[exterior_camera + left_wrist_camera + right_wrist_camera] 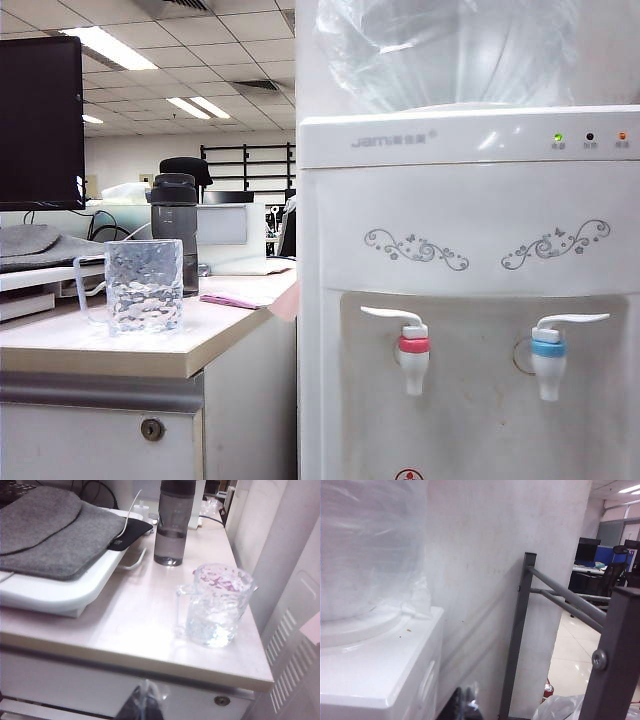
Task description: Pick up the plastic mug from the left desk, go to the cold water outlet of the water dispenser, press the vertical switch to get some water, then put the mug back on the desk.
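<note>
The plastic mug (145, 285) (217, 605), clear and dimpled with a thin handle, stands upright on the left desk (100, 350) (120, 630) near its front right corner. It looks to hold some water low down. My left gripper (145, 700) is shut and empty, higher than the desk top, in front of the desk and well apart from the mug. The water dispenser (460, 200) stands right of the desk. Its cold water outlet (548, 352) has a blue collar, and the vertical switch (572, 320) is a white lever above it. My right gripper (466, 702) is shut beside the dispenser's top (380, 670).
A smoky-grey bottle (174, 230) (172, 525) stands behind the mug. A grey felt sleeve (45, 530) lies on a white stand. A pink-red-collared tap (413, 345) is left of the blue one. A grey metal frame (520, 630) and a wall are near the right gripper.
</note>
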Tool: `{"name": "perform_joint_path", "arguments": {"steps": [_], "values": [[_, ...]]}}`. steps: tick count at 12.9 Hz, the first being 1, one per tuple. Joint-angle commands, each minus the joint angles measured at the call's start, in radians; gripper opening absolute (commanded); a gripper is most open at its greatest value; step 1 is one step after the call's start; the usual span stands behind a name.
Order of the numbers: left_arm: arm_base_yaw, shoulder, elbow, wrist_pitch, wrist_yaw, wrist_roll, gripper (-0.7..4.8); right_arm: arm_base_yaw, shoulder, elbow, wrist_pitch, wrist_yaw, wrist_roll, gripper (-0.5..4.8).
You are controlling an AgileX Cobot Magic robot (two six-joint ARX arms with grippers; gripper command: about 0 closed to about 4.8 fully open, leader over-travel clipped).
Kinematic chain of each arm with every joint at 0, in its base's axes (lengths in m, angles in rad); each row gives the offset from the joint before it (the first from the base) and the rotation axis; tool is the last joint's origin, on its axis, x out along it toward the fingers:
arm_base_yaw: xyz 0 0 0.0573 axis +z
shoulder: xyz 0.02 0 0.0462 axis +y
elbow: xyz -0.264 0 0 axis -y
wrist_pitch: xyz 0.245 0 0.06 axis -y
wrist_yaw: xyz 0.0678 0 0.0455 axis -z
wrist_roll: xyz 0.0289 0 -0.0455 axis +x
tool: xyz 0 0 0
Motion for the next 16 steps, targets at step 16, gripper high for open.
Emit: {"name": "perform_joint_path", "arguments": {"steps": [16], "values": [[0.025,-0.001,0.0,0.006,0.116,0.054,-0.05,0.089,-0.048,-0.218,0.025,0.086,-0.002,-0.01]]}}
